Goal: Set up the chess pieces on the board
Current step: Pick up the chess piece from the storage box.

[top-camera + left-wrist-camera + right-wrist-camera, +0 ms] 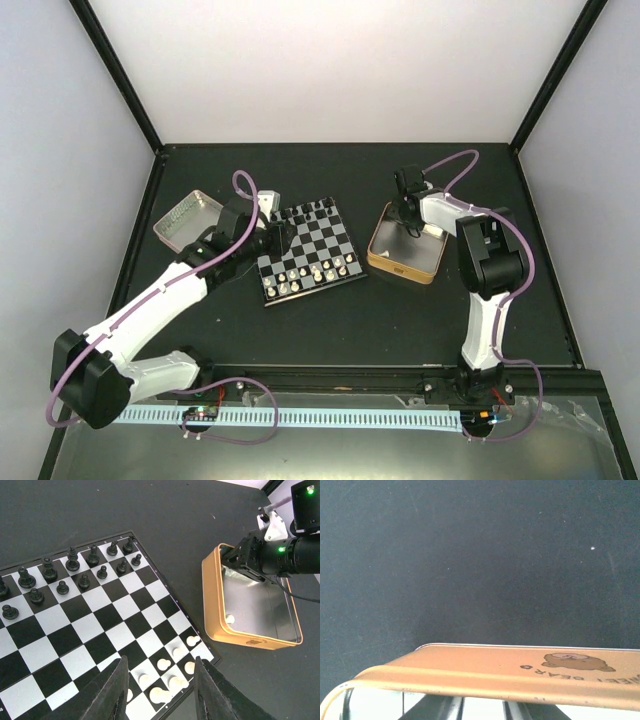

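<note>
The board [308,250] lies at the table's middle. Black chess pieces [50,572] stand in two rows on its far side. Several white pieces [165,664] stand or lean in its near right corner, below my left gripper [162,692]. That gripper is open and empty and hovers over the board's left part [278,235]. My right gripper [410,215] reaches down into the gold-rimmed tin [405,262]. In the right wrist view its fingers [440,709] stand somewhat apart behind the tin's wall [495,672], which hides the tips. White pieces lie inside the tin.
A pale silver tin [188,218] sits left of the board, beside the left arm. The gold tin [210,595] stands a short gap right of the board's corner. Black table edges and white walls enclose the workspace.
</note>
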`<state>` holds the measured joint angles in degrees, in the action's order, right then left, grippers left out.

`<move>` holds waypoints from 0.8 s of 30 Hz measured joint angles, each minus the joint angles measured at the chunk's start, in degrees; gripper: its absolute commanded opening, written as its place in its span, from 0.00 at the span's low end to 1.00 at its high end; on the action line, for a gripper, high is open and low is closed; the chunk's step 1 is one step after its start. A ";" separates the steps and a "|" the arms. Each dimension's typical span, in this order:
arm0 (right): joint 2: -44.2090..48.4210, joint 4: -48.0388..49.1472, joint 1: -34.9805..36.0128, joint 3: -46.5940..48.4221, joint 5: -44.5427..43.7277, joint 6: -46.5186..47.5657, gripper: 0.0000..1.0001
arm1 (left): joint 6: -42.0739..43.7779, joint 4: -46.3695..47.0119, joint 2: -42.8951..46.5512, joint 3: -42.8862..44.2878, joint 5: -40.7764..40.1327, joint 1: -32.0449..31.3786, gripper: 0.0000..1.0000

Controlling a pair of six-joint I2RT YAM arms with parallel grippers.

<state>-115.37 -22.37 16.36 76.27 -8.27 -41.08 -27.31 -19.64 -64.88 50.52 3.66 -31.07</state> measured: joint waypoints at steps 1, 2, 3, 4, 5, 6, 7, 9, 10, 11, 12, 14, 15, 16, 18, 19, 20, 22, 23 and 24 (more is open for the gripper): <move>0.00 0.09 0.00 0.00 -0.02 0.26 0.16 | 0.00 0.00 0.00 0.00 0.17 0.00 0.38; -0.02 0.11 0.00 0.00 0.02 0.17 0.15 | 0.00 0.00 -0.02 0.00 0.42 0.02 0.37; -0.02 0.11 0.00 0.00 0.04 0.33 0.14 | 0.00 0.00 -0.04 0.00 0.63 0.09 0.37; -0.02 0.11 0.00 0.00 0.07 0.35 0.13 | 0.00 0.00 -0.09 0.00 0.83 0.20 0.38; -0.02 0.11 0.00 0.00 0.07 0.48 0.12 | 0.00 0.00 -0.13 0.00 0.92 0.28 0.37; -0.02 0.15 0.00 0.00 0.13 0.52 0.11 | -0.02 0.00 -0.17 0.00 1.01 0.33 0.37; -0.02 0.22 0.00 0.00 0.24 0.48 0.10 | -0.02 0.02 -0.26 0.00 1.11 0.37 0.37; 0.02 0.52 0.00 -0.07 0.39 0.66 0.09 | -0.07 0.02 -0.50 0.00 1.25 0.37 0.37; 0.04 0.63 0.00 -0.13 0.50 0.70 0.08 | -0.15 0.00 -0.61 0.00 1.40 0.37 0.37; 0.15 0.76 0.00 -0.24 0.59 0.81 0.08 | -0.22 0.02 -0.74 0.00 1.55 0.37 0.37; 0.33 1.16 0.00 -0.61 0.74 0.90 0.08 | -0.31 0.00 -0.83 0.00 1.68 0.37 0.37; 0.96 1.66 0.00 -1.53 0.98 1.09 0.08 | -0.37 0.02 -0.92 0.00 1.90 0.37 0.37; 1.36 1.81 0.00 -2.12 1.25 1.18 0.08 | -0.37 0.02 -0.92 0.00 1.97 0.39 0.37; 1.88 1.86 0.00 -2.78 1.55 1.31 0.08 | -0.37 0.02 -0.98 0.00 2.05 0.48 0.37; 2.71 1.86 0.00 -3.91 2.34 1.40 0.08 | -0.39 0.02 -1.25 0.00 2.21 0.63 0.37; 3.26 1.95 0.00 -4.61 2.86 1.49 0.09 | -0.39 0.00 -1.40 0.00 2.23 0.63 0.37; 3.74 1.92 0.00 -5.25 3.26 1.55 0.09 | -0.39 0.07 -1.51 0.00 2.27 0.63 0.37; 4.83 1.92 0.00 -6.62 4.33 1.64 0.11 | -0.39 0.02 -1.68 0.00 2.40 0.63 0.37; 5.22 1.79 0.00 -7.08 4.74 1.77 0.12 | -0.39 0.04 -1.75 0.00 2.47 0.63 0.37; 5.42 1.73 0.00 -7.32 5.11 1.79 0.15 | -0.39 0.07 -1.79 0.00 2.58 0.63 0.37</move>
<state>-109.95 -20.64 16.36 68.95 -3.16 -39.29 -27.70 -19.57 -66.67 50.52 6.24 -30.44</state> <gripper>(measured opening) 0.104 0.374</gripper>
